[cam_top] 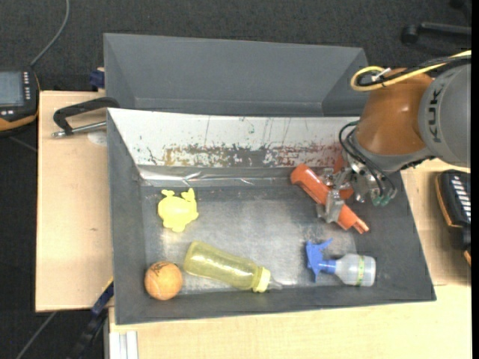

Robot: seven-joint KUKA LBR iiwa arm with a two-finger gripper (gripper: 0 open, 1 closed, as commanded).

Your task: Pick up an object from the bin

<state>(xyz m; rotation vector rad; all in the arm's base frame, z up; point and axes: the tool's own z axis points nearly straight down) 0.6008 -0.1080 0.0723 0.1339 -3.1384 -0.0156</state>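
The grey metal bin [124,230] stood above dark carpet [224,6]. Its floor was scuffed pale, and its back wall carried rust-coloured streaks. My gripper [330,203] was low at the bin's right rear, over the middle of an orange-red elongated plastic piece [305,178] that lay diagonally, one end showing on each side of me. Whether my gripper was spread or pressed together could not be determined. Just in front lay a blue-headed clear spray bottle [352,269]. Well to the left lay a yellow baby bottle [224,268], an orange ball [163,280] and a yellow rubber toy [178,210].
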